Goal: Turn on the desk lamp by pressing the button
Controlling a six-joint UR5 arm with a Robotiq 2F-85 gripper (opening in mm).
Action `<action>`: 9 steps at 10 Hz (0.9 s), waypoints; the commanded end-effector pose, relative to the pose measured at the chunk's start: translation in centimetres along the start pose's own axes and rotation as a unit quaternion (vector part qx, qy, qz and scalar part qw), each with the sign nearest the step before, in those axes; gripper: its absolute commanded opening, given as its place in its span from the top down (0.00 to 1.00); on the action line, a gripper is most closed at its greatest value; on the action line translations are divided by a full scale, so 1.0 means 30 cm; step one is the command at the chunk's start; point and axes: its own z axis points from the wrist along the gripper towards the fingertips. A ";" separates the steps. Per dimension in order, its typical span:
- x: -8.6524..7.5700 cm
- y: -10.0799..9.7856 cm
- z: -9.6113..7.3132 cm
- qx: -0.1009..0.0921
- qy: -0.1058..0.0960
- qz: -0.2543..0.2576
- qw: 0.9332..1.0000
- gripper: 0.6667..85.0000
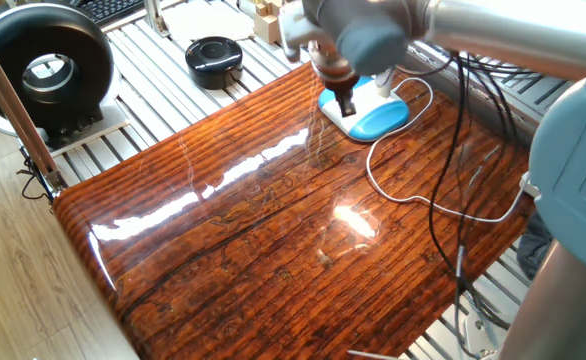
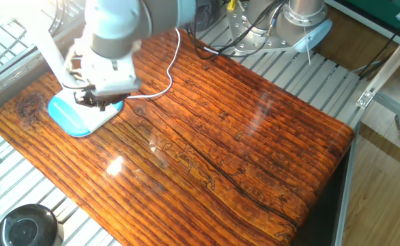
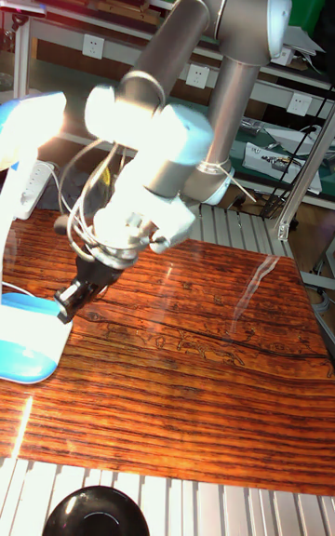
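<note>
Hovering tilted, the gripper [image 3: 71, 298] hangs over the desk lamp [image 3: 30, 343].

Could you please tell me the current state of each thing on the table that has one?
desk lamp: upright, lit; its head glows in the tall fixed view.
button: hidden under the gripper.
gripper: low over the lamp base's white half; the jaws are closed.
cord: slack, looped on the table.

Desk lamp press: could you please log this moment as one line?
phase: press | gripper at desk lamp base | lamp: lit | table: bright glare
</note>
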 end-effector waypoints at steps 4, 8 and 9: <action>-0.132 0.086 -0.074 -0.123 -0.100 0.234 0.959 1.00; -0.197 0.117 -0.120 -0.165 -0.112 0.343 0.918 1.00; -0.196 0.115 -0.133 -0.160 -0.107 0.355 0.915 1.00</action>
